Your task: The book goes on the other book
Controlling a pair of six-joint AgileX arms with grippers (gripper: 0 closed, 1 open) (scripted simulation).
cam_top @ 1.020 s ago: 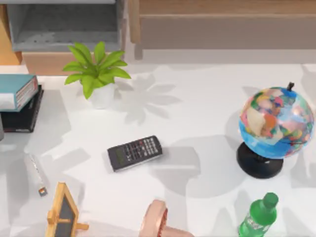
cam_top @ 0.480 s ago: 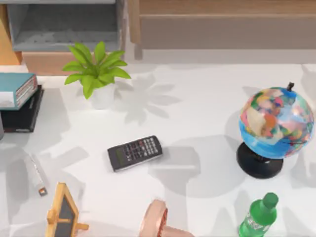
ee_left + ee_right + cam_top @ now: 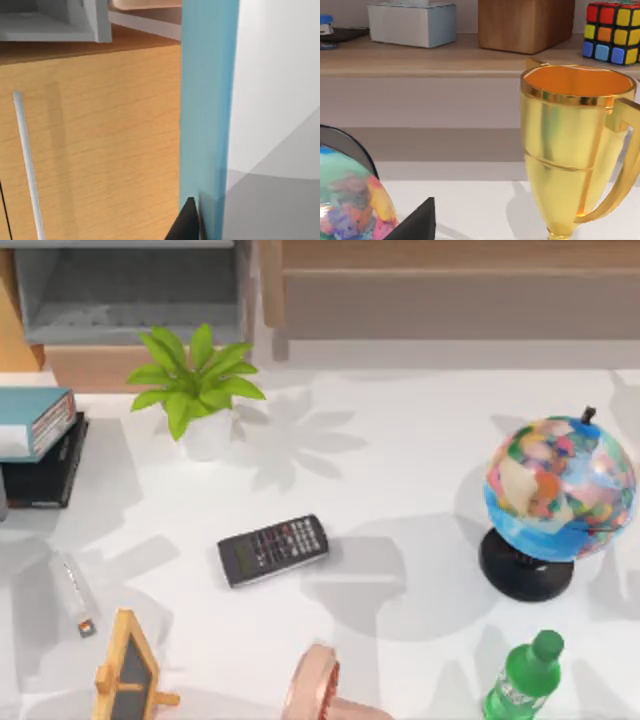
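Fingers: my left gripper's tip (image 3: 187,220) sits against the book (image 3: 35,423); whether it pinches, I cannot tell. The book lies on the other book (image 3: 45,468) at the surface's left edge, overhanging. Withdrawing carelessly could drag it off.

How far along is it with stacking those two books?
It looks nearly done: in the top view the teal book lies on the black book at the table's left edge. The left wrist view looks close along the teal cover. Left: backing the arm away.
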